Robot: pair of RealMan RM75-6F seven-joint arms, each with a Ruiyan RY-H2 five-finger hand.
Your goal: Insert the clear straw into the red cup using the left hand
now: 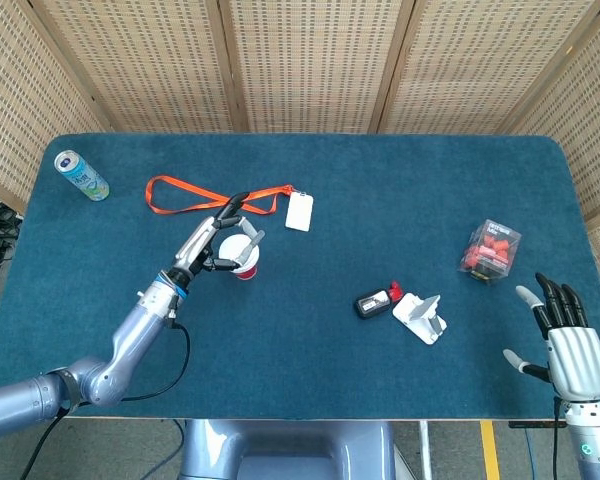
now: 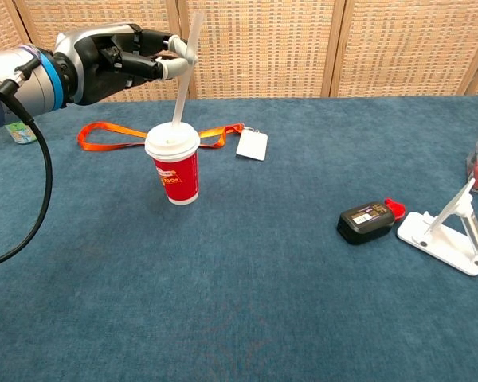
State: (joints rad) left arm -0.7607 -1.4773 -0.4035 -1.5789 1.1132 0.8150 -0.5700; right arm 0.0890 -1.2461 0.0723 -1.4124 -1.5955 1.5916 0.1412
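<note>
The red cup (image 2: 178,177) with a white lid (image 1: 242,254) stands upright on the blue table, left of centre. My left hand (image 2: 119,60) (image 1: 211,241) hovers above and just left of it, pinching the clear straw (image 2: 183,76) near its upper part. The straw stands almost upright, and its lower end meets the lid's back edge; whether it sits inside cannot be told. My right hand (image 1: 570,345) hovers at the table's front right corner, fingers spread, holding nothing, far from the cup.
An orange lanyard (image 2: 115,136) with a white card (image 2: 252,145) lies just behind the cup. A drink can (image 1: 82,175) stands at the far left. A black-and-red device (image 2: 369,220), a white phone stand (image 2: 448,231) and a clear box of red items (image 1: 491,250) sit to the right.
</note>
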